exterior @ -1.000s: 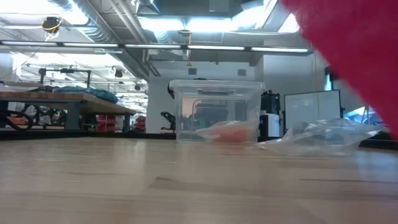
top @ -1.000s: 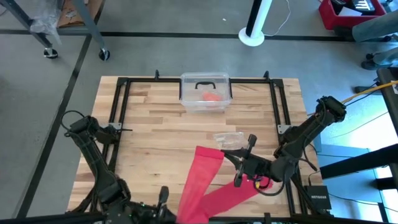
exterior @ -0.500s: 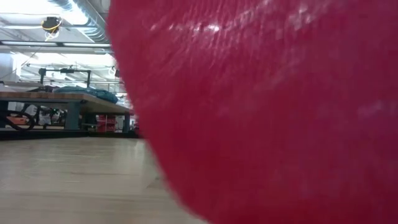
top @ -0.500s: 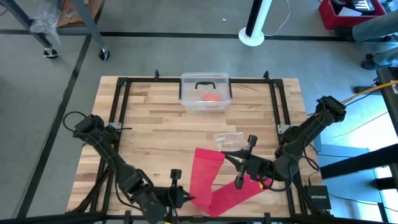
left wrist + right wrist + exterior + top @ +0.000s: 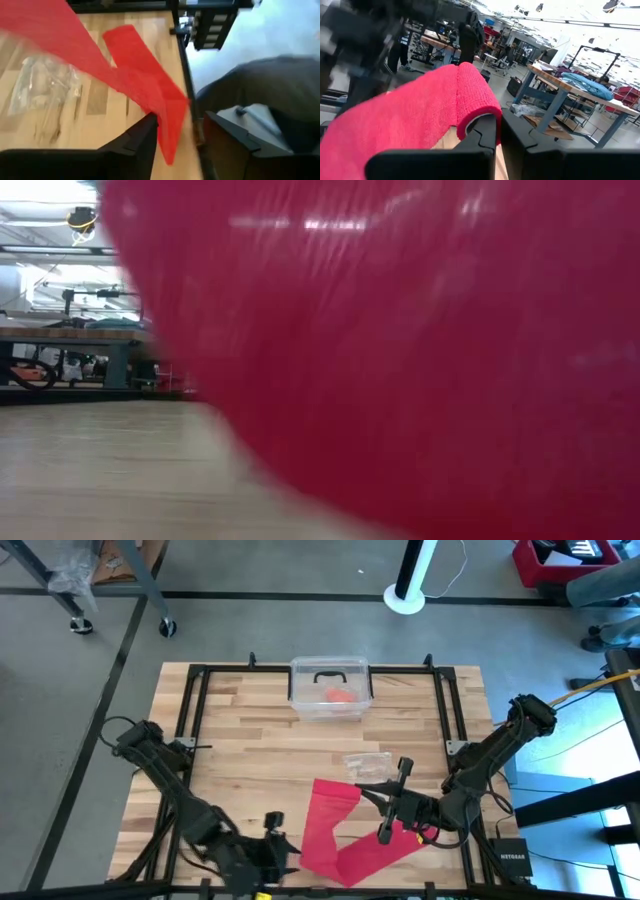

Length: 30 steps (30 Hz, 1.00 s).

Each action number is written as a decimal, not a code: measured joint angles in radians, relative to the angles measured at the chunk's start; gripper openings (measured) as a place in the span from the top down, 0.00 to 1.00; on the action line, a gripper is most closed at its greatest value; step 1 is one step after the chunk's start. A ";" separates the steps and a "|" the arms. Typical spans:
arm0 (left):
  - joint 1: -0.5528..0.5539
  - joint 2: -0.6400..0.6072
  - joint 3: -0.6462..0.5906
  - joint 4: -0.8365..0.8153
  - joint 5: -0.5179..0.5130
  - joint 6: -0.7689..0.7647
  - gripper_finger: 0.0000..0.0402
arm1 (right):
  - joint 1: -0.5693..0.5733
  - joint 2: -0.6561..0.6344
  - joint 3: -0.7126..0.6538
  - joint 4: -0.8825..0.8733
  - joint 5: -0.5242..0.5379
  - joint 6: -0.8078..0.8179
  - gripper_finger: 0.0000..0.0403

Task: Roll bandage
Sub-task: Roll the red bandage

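Note:
The red bandage [image 5: 330, 825] lies in a V on the near part of the table. One limb runs from its far end [image 5: 335, 787] to a fold [image 5: 340, 875] at the near edge, and the other rises to the right. My right gripper [image 5: 392, 825] is shut on the far end. My left gripper [image 5: 278, 843] stands open just left of the bandage. In the left wrist view a blurred corner of cloth [image 5: 171, 131] shows in the gap between its fingers [image 5: 142, 140]. The bandage [image 5: 400, 360] fills most of the low view. My left gripper: I cannot tell whether its open fingers touch the bandage's corner [image 5: 171, 131]. My right gripper pinches the bandage's far end between its two fingers, and the cloth curls over one finger [image 5: 475, 107]. The fingers lie about level, pointing toward the table's left. The bandage slopes from there down to the table.
A clear lidded box [image 5: 330, 690] with an orange-red lump inside stands at the far middle. A crinkly clear plastic bag [image 5: 365, 762] lies just beyond the bandage's far end. A black frame [image 5: 195, 720] runs round the table. Bare wood lies to the left.
My left gripper has moved down and away from the near edge, dragging the bandage's near part with it, so the long limb over the near edge has become a tight fold. The gripper has then drawn back a little to the left. My right gripper has kept still.

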 joint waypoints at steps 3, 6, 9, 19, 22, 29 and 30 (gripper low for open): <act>-0.037 -0.025 0.005 -0.021 -0.105 0.000 0.61 | 0.000 0.000 0.000 -0.001 -0.040 0.017 0.96; -0.070 -0.021 0.002 -0.074 -0.208 0.018 0.63 | 0.000 0.000 0.000 -0.003 -0.084 0.025 0.96; -0.090 -0.029 0.002 -0.115 -0.331 0.022 0.65 | 0.000 0.000 0.000 -0.004 -0.100 0.027 0.96; -0.061 -0.020 0.002 -0.121 -0.445 0.012 0.67 | -0.001 0.000 0.001 -0.054 -0.232 0.095 0.96; -0.058 -0.020 0.002 -0.078 -0.468 0.077 0.68 | -0.001 0.000 0.001 -0.072 -0.267 0.132 0.96; -0.065 -0.012 0.003 0.163 -0.476 0.355 0.72 | -0.001 0.000 0.000 -0.071 -0.377 0.215 0.96; -0.065 -0.007 0.003 0.184 -0.476 0.385 0.72 | -0.001 0.000 0.000 -0.068 -0.385 0.224 0.96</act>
